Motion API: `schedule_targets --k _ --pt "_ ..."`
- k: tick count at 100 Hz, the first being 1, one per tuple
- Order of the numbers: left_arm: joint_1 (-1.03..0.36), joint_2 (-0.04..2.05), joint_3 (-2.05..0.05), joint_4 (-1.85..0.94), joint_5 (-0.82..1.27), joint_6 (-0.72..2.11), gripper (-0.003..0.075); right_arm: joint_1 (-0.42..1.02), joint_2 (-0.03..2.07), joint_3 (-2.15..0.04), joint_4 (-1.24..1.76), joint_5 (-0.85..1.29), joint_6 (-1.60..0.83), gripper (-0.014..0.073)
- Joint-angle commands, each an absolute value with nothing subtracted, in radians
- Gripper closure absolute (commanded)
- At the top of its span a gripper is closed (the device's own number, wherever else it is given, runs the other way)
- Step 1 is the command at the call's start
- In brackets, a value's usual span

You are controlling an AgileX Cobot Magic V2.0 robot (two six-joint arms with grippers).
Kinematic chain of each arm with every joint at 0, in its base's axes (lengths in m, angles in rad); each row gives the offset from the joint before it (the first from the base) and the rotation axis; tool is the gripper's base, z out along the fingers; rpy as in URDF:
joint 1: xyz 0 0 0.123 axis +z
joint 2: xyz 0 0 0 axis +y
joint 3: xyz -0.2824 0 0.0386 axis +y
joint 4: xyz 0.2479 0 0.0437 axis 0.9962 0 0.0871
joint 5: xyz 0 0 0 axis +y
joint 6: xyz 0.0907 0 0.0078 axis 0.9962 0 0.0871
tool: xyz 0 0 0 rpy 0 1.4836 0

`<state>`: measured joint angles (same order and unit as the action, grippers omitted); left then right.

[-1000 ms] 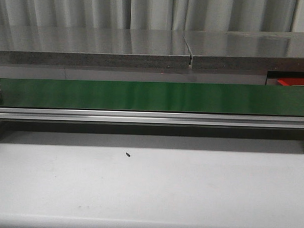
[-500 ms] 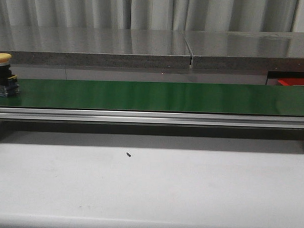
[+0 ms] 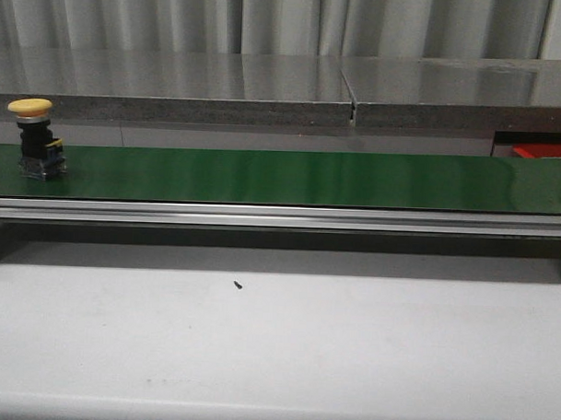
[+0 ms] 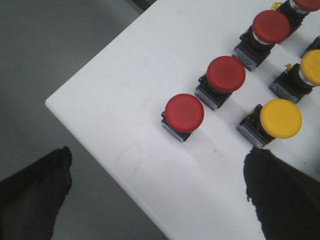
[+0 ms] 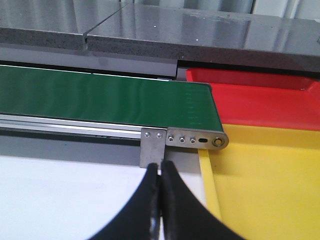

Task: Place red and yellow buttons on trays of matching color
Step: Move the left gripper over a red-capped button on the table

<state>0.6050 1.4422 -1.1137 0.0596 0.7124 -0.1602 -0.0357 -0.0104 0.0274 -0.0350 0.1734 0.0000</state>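
The yellow button (image 3: 34,137) has moved rightward along the belt (image 3: 291,177).

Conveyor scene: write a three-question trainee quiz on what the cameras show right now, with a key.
1. True or false: the yellow button stands on the green belt near its left end in the front view.
2. Which tray lies nearer the right pincer: A) red tray, B) yellow tray?
3. Fill in: the right pincer's fingers are ____.

Key: 1 true; 2 B; 3 shut, holding nothing.
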Motion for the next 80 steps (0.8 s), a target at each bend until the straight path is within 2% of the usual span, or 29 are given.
schedule_targets --k 1,43,80 --pt "0.612 1.456 -1.138 0.051 0.636 -0.167 0.006 -0.032 -0.027 0.027 -0.044 0.095 0.0 0.0662" --pt "0.612 1.707 -1.14 0.029 0.518 -0.176 0.006 -0.032 -0.027 0.027 -0.044 0.095 0.0 0.0662" --pt "0.612 1.779 -1.14 0.0 0.422 -0.176 0.006 -0.032 -0.027 0.027 -0.044 0.095 0.0 0.0662"
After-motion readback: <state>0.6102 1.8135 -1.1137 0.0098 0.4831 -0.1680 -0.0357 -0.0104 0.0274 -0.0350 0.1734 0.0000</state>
